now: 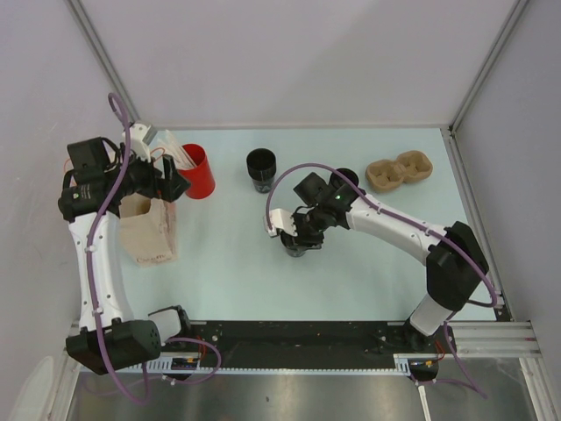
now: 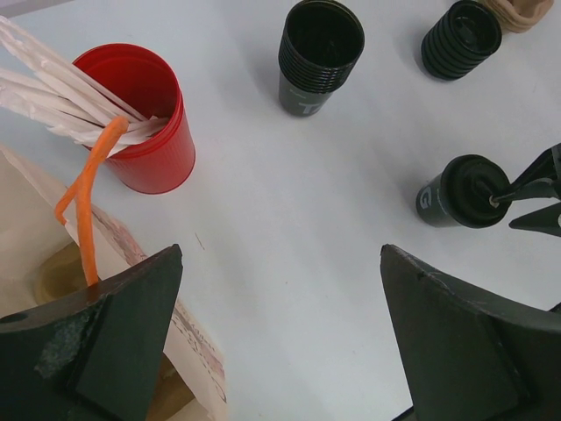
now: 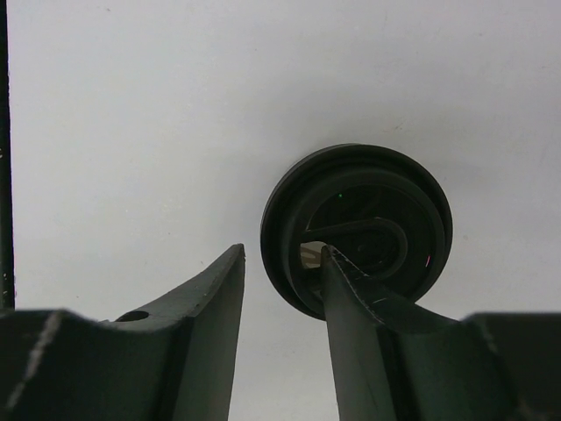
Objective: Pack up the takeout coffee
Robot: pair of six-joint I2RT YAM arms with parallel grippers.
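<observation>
The takeout coffee (image 1: 296, 249) is a small black cup with a black lid, standing upright mid-table, and it also shows in the left wrist view (image 2: 456, 189). My right gripper (image 1: 300, 233) hangs over it. In the right wrist view the right gripper (image 3: 282, 252) straddles the left rim of the lid (image 3: 386, 210). One finger lies over the lid near its sip hole. The other finger is outside, with a visible gap to the rim. My left gripper (image 2: 280, 250) is wide open and empty, above the table beside the paper bag (image 1: 149, 230).
A red cup (image 1: 197, 171) of white sticks stands by the left gripper (image 1: 173, 182). A stack of black cups (image 1: 260, 168) stands at the back centre. A squat stack of black lids (image 2: 460, 39) and a cardboard cup carrier (image 1: 399, 171) lie to its right.
</observation>
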